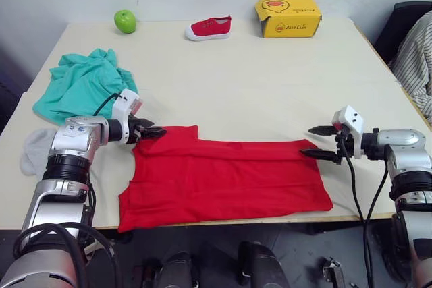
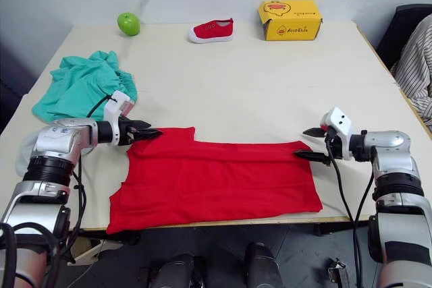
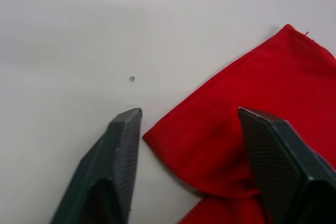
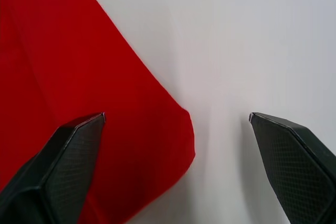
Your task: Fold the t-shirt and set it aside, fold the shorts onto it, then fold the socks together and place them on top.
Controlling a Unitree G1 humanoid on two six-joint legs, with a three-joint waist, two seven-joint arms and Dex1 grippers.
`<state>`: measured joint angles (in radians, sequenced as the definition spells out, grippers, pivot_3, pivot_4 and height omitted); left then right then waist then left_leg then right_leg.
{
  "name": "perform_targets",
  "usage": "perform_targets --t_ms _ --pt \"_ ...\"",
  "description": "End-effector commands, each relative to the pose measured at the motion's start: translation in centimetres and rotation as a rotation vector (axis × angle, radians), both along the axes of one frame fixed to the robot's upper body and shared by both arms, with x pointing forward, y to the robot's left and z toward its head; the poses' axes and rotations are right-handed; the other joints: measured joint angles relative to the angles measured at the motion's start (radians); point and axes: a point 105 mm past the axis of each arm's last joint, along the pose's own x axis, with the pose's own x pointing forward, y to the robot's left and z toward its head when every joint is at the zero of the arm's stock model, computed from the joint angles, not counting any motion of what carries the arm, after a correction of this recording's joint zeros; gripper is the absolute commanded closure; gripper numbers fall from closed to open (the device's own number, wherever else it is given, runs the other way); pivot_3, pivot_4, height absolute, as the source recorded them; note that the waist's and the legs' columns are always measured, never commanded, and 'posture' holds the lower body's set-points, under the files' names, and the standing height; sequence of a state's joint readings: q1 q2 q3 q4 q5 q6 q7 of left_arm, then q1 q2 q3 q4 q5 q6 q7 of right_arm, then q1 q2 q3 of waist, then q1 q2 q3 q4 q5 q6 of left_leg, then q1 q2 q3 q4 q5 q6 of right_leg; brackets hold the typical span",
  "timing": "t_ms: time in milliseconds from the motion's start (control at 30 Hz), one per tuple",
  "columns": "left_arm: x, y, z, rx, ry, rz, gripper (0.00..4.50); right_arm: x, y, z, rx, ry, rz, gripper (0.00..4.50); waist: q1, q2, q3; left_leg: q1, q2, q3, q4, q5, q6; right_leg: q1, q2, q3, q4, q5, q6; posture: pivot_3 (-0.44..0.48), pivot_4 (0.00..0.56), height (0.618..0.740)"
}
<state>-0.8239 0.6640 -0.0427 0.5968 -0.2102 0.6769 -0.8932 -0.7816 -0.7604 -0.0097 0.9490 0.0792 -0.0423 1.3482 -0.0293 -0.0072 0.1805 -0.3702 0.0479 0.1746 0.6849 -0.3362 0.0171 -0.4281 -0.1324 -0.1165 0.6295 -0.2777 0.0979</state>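
We saw the bright red cotton t-shirt (image 1: pixel 223 180) lying flat along the near edge of the pale desk (image 1: pixel 270 85), folded into a long band stretching from one arm to the other. The left tool (image 1: pixel 154 131) sat at the shirt's upper left corner with its two black fingers spread; in the left wrist view one finger (image 3: pixel 118 156) rested on bare desk and the other (image 3: pixel 278 156) over red cloth, holding nothing. The right tool (image 1: pixel 322 142) stood wide open at the shirt's far right corner, one finger (image 4: pixel 63 161) over the fabric and one (image 4: pixel 294 156) over the desk, also holding nothing. The crumpled teal soft-fabric shorts (image 1: pixel 84 84) lay in a heap at the desk's left side, behind the left arm. A small light grey knit sock (image 1: pixel 32 150) rested near the left edge. Along the far edge stood a green apple (image 1: pixel 125 21), a small red shoe with a white sole (image 1: pixel 208 28) and a yellow cardboard box (image 1: pixel 287 17).
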Motion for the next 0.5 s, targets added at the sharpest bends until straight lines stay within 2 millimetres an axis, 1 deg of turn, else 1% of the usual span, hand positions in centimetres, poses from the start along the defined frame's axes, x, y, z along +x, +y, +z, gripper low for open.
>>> perform_targets --t_ms 33,133,167,233,467,500 --pt "-0.62 -1.29 -0.76 -0.005 0.018 -0.065 2.59 0.34 -0.19 0.83 -0.020 -0.023 0.001 0.00 0.000 0.000 0.000 0.000 0.000 0.000 0.000 0.000 0.000 0.000 0.000 0.000 0.000 0.000 0.000 0.000 0.150 0.740" --pt "-0.78 -1.24 -0.73 -0.003 -0.003 -0.065 3.56 0.25 -0.14 0.90 -0.007 -0.028 0.010 0.61 0.000 0.000 0.000 0.000 0.000 0.000 0.000 0.000 0.000 0.000 0.000 0.000 0.000 0.000 0.000 0.000 0.150 0.740" --pt "-0.83 -1.19 -0.76 0.000 -0.009 -0.065 3.99 0.24 -0.10 0.99 0.000 -0.032 0.013 1.07 0.000 0.000 0.000 0.000 0.000 0.000 0.000 0.000 0.000 0.000 0.000 0.000 0.000 0.000 0.000 0.000 0.150 0.740" --pt "-0.91 -1.15 -0.83 0.002 -0.015 -0.065 4.49 0.24 -0.04 1.14 0.009 -0.044 0.017 1.64 -0.001 0.000 0.000 0.000 0.000 -0.001 0.000 0.000 0.000 0.000 0.000 0.000 0.000 0.000 0.000 0.000 0.150 0.740" --pt "-1.02 -1.73 -0.54 -0.015 -0.061 -0.089 4.50 0.09 0.31 1.37 0.028 -0.071 0.044 4.23 -0.001 0.000 0.000 0.000 0.000 -0.001 0.000 0.000 0.000 0.000 0.000 0.000 0.000 0.000 0.000 0.000 0.150 0.740" --pt "-0.97 -1.71 -0.46 -0.014 -0.070 -0.089 4.50 0.08 0.35 1.43 0.029 -0.076 0.048 4.47 0.000 0.000 0.000 0.000 0.000 -0.001 0.000 0.000 0.000 0.000 0.000 0.000 0.000 0.000 0.000 0.000 0.150 0.740"
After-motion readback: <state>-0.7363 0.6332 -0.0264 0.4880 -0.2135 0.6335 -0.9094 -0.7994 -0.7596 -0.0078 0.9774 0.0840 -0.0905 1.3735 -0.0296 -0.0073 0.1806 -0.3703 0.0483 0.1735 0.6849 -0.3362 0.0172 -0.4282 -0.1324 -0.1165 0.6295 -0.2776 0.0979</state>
